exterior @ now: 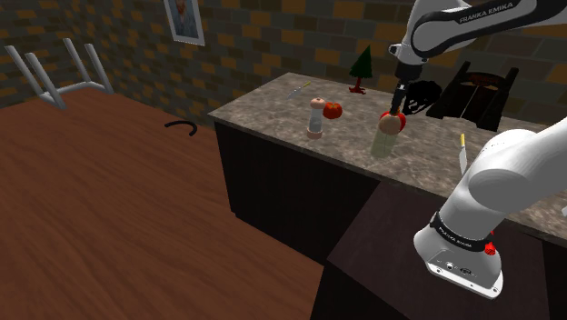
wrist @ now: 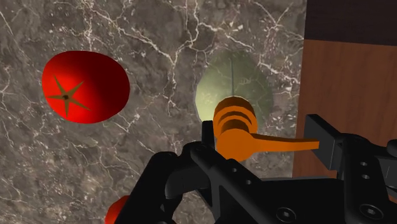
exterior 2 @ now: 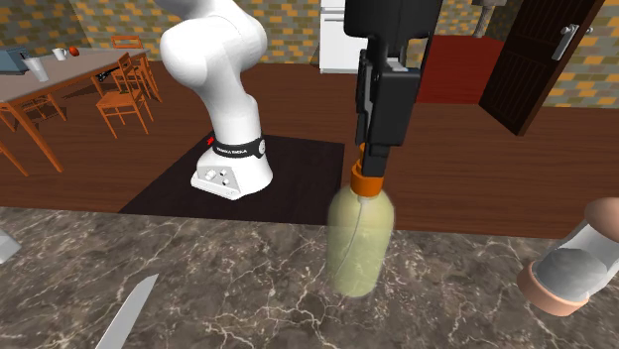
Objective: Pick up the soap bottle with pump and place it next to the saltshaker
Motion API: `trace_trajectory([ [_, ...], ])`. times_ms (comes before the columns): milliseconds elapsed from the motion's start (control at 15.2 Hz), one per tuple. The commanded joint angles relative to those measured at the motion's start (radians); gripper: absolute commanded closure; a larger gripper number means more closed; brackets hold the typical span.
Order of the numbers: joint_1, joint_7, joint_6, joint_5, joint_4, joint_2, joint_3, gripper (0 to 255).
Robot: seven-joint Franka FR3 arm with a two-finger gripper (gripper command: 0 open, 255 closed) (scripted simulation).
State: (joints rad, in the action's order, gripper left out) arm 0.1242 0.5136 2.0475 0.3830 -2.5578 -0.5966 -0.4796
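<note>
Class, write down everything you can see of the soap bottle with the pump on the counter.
The soap bottle has a rounded, translucent pale yellow-green body narrowing to a ribbed orange pump collar, with a thin nozzle sticking out sideways. It stands roughly upright on the dark marbled countertop, between a red tomato and the counter's edge. The black jaws clasp its pump from above; nothing else touches it.

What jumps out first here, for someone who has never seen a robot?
The black gripper sits at the orange pump of a pale green soap bottle standing on the marble counter. Nearby lies a bright red tomato, with a saltshaker beside it.
</note>
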Motion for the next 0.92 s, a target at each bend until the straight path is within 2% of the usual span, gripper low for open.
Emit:
trace_trajectory([
  [0, -0.001, 0.004, -0.029, -0.005, 0.022, -0.007, 0.006, 255],
  [858, -0.012, 0.023, -0.21, -0.041, 0.173, -0.038, 0.049, 255],
])
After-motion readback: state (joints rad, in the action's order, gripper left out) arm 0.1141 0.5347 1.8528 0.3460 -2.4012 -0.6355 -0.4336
